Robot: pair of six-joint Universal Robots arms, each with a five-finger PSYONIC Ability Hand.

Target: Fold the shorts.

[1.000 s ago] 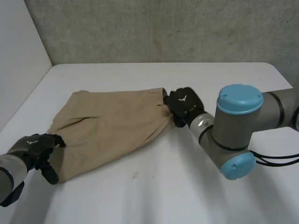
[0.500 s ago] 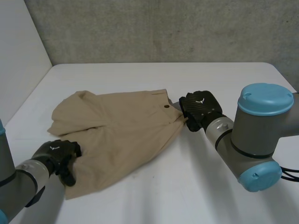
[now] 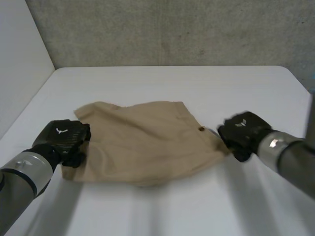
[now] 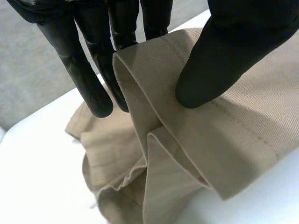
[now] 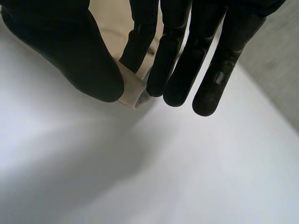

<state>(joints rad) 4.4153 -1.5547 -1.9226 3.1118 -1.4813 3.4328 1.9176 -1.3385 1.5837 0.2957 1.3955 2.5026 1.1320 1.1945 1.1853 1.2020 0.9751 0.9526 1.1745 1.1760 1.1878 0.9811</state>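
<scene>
Tan shorts point(image 3: 142, 142) lie stretched across the middle of the white table point(image 3: 162, 83), a small button near their right end. My left hand point(image 3: 63, 140) is at the shorts' left edge; in the left wrist view its thumb point(image 4: 224, 60) and fingers point(image 4: 88, 60) pinch a hemmed fold of the shorts point(image 4: 187, 140). My right hand point(image 3: 243, 132) is at the shorts' right corner. In the right wrist view its thumb point(image 5: 79, 60) and fingers point(image 5: 173, 60) pinch a small bit of the tan shorts point(image 5: 131, 91).
A grey wall point(image 3: 172, 29) runs behind the table and a white panel point(image 3: 19, 64) stands along its left side. Bare tabletop lies in front of and behind the shorts.
The right hand has come toward the table's front and moved away from the left, pulling the shorts out wider and flatter. The left hand has closed on the shorts' left edge.
</scene>
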